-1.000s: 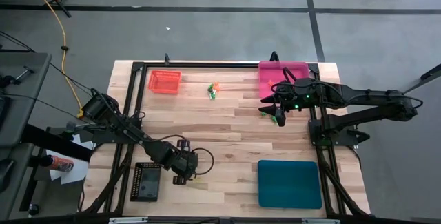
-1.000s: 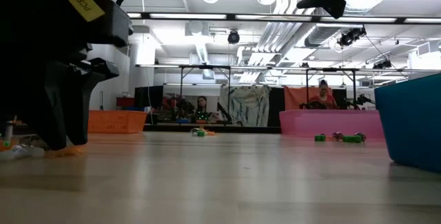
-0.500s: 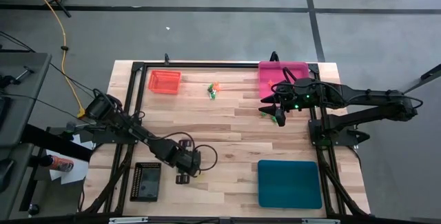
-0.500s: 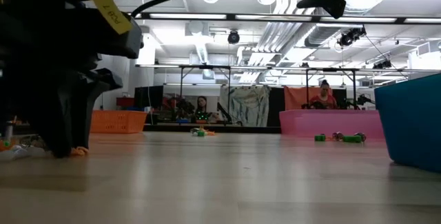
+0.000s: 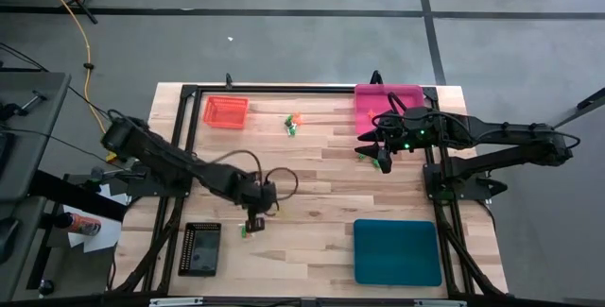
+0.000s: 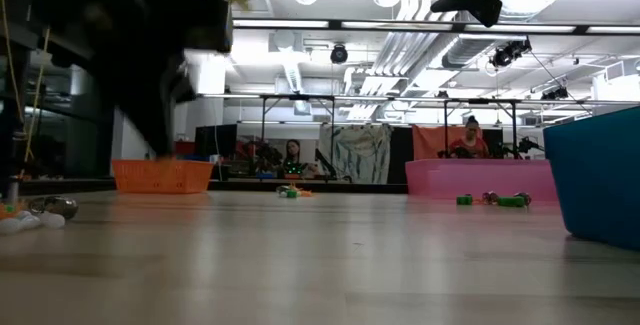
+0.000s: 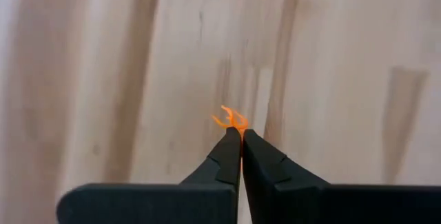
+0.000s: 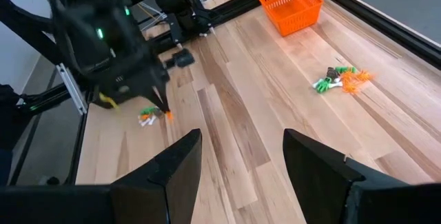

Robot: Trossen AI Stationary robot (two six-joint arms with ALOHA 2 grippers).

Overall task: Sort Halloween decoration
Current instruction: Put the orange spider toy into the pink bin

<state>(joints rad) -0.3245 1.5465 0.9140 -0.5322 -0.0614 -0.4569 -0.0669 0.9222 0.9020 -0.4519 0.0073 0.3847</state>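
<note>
My left gripper (image 7: 241,133) is shut on a tiny orange trinket (image 7: 231,118) above the table's near left part (image 5: 253,222). The right wrist view shows this gripper (image 8: 164,108) beside green and white trinkets (image 8: 146,118) that lie on the wood. More trinkets (image 5: 293,123), green and orange, lie at the far middle. My right gripper (image 8: 241,158) hangs open at the far right (image 5: 380,151), above a few green trinkets (image 5: 383,163). My left gripper pinches the orange trinket between its two fingertips (image 7: 231,148). Its thin curled end (image 7: 227,117) sticks out past the tips. The fingers come steeply from above. The trinket is lifted clear of the table.
Four trays sit on the wooden table: orange (image 5: 226,110) at the far left, pink (image 5: 388,99) at the far right, teal (image 5: 397,250) at the near right, black (image 5: 200,247) at the near left. A black frame (image 5: 284,89) runs along the far edge.
My left gripper has shut on the orange trinket that lay between its fingers on the table. It has then risen with it and gone a little toward the far edge, so the trinket is lifted clear.
</note>
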